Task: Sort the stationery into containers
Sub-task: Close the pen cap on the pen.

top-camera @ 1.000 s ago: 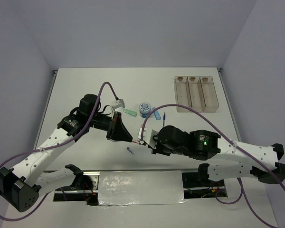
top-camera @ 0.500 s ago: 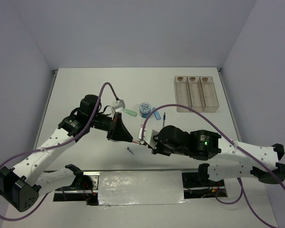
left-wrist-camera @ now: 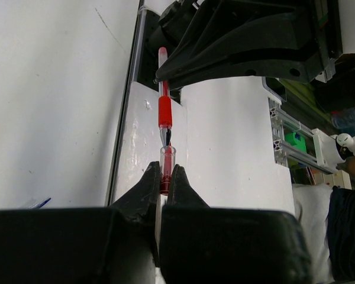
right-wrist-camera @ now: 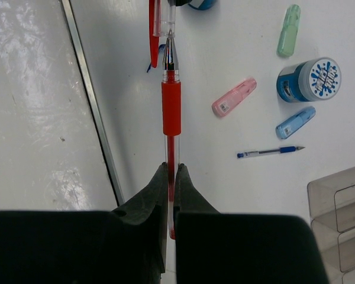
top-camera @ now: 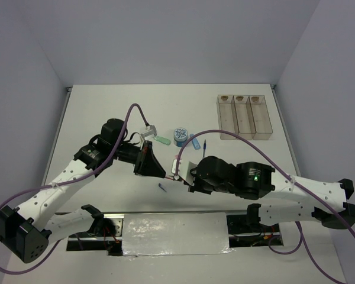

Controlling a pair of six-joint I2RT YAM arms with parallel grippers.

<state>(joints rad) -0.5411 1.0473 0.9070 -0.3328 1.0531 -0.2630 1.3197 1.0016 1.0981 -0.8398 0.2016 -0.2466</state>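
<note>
The thin red pen with a rubbery red grip [right-wrist-camera: 171,109] hangs above the near middle of the white table [top-camera: 106,112], spanned between both claws. The right gripper [right-wrist-camera: 171,173] is clamped narrow on its clear rear barrel. The left gripper [left-wrist-camera: 163,177] pinches the clear cap with a red clip [left-wrist-camera: 167,161], with the pen's tip at the cap's mouth. The pen looks light, stiff and smooth, so it is likely to pivot in a pinch. The barrel behind the grip seems the soundest hold. The clear three-compartment plastic tray [top-camera: 234,118] sits far right, well apart.
</note>
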